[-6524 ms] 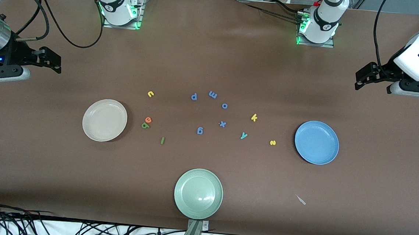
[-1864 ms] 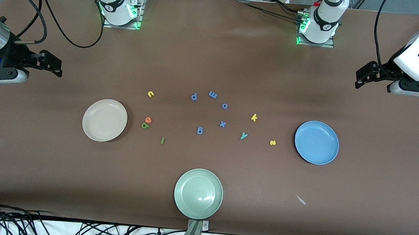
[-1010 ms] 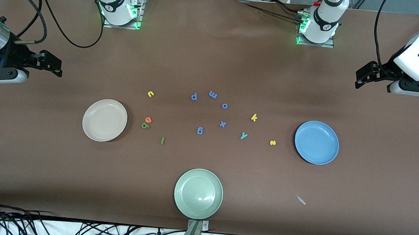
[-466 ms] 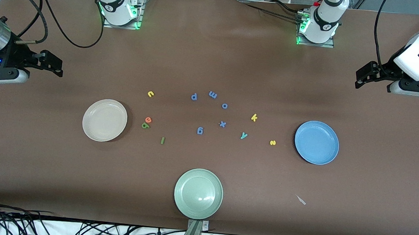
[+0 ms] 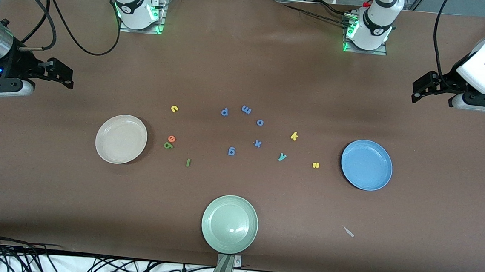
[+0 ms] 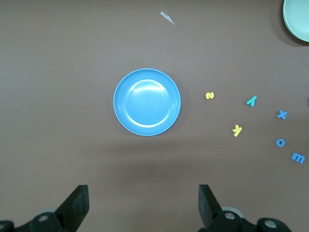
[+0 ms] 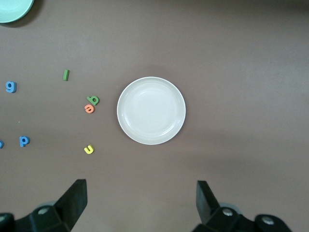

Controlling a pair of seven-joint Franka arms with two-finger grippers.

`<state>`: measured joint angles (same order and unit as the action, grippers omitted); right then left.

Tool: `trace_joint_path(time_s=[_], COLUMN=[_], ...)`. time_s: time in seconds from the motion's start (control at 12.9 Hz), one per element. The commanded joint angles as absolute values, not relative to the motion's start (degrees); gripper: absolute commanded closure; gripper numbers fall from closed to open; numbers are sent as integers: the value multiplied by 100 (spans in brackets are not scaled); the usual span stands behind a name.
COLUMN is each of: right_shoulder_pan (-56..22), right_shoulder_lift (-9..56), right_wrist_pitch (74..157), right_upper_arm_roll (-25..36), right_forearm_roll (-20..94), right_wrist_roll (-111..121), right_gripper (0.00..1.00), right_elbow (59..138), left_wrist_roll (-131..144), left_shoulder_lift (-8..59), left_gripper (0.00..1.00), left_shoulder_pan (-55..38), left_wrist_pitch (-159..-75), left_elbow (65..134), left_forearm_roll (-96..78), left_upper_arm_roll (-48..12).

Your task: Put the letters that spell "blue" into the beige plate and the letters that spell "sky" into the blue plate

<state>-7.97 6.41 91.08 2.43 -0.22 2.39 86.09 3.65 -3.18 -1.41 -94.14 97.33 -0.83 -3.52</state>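
My left gripper hangs with its fingers spread as wide as they go, holding nothing and touching nothing, high over bare table at the left arm's end. My right gripper is the same: fingers fully apart, empty, up over bare table at the right arm's end. Both arms wait.

The blue plate sits flat toward the left arm's end with nothing in it. The beige plate sits flat toward the right arm's end, also holding nothing. All the letters lie flat on the table between the two plates.

The s lies nearest the blue plate, near its rim but apart from it. The y lies a little farther toward the table's middle, its tail slanting toward the front camera. The k lies farther from the camera than both, tilted.

The e and b touch each other, just beside the beige plate, the b nearer the camera. The l is nearer the camera still, its long axis running almost straight toward the camera. The u lies farther from the camera than the e, turned on its side.
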Motion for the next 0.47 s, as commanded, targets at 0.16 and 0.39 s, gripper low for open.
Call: trace_joint_path(time_s=[0.16,0.39], right_shoulder_pan=[-765,-809], right_shoulder_lift=[1053,1536], right_wrist_pitch=[9254,9369], right_upper_arm_roll=[255,246], right_forearm_roll=[141,167], right_wrist_roll=[185,193], right_gripper=[0,0], right_elbow=[8552,8526], left_wrist_roll=[229,298], left_shoulder_lift=[-141,61], left_gripper=[0,0], left_shoulder_pan=[-62,-141], left_wrist_pitch=[-9308,-9351], left_elbow=[9554,9484], left_forearm_roll=[-220,-193], left_upper_arm_roll=[-334,-360])
